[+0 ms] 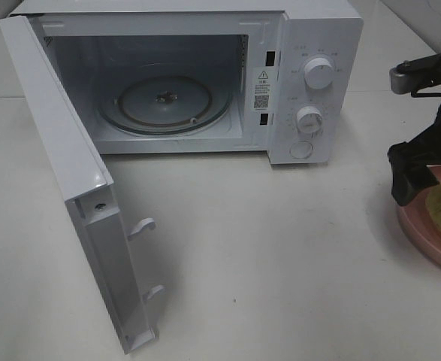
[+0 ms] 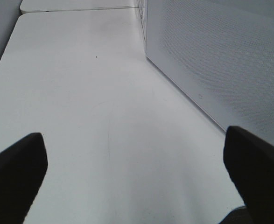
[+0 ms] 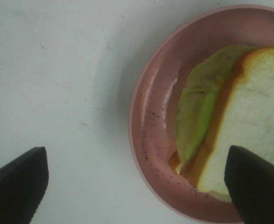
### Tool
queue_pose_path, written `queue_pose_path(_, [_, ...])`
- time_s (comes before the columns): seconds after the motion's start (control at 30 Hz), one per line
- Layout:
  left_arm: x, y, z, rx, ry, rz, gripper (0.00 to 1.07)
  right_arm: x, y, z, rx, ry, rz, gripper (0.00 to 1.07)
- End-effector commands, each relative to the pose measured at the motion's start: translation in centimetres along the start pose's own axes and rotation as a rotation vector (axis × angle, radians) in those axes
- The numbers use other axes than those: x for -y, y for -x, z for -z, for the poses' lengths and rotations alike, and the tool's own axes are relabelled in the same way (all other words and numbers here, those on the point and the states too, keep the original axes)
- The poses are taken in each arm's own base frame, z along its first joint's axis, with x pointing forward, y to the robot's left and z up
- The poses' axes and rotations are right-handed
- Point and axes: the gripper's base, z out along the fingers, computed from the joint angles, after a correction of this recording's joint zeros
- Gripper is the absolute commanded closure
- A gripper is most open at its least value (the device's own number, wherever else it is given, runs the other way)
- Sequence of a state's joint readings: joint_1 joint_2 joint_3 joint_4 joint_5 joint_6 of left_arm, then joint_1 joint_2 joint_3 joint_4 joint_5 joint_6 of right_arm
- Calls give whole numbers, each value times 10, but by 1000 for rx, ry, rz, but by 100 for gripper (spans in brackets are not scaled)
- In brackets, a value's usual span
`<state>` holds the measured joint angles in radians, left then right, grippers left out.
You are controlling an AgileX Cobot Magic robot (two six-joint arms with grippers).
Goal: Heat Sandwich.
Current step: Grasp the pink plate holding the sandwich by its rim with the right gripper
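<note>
Right pincer (image 3: 137, 184) stands wide open, gripping nothing. We note the bench (image 1: 265, 248), with the microwave (image 1: 318, 30), door (image 1: 62, 173) swung open, along its far edge. Toward the right edge sits the pink plate (image 3: 151, 140) carrying the sandwich (image 3: 249, 116), beneath the right arm, the nearer one. One finger hangs above bare bench, the other above the sandwich, so the plate's rim lies between the jaws. We judge the crust edge to run across the jaw line. Left pincer (image 2: 137, 177), equally open and empty, hangs beside a perforated white panel. Both views crop the sandwich; finger-to-plate contact cannot be told.
</note>
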<state>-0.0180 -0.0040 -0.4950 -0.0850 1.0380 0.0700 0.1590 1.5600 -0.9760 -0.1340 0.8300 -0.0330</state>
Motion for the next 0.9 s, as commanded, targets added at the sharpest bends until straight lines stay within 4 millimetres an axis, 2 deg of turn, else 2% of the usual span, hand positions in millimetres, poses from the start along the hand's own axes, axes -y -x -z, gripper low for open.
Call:
queue_pose_path(0.03, [1, -2, 3, 27, -4, 0, 9, 2, 2, -6, -22, -6, -42, 9])
queue_pose_path(0.9, [1, -2, 3, 27, -4, 0, 9, -6, 16, -75, -123, 25, -67, 17])
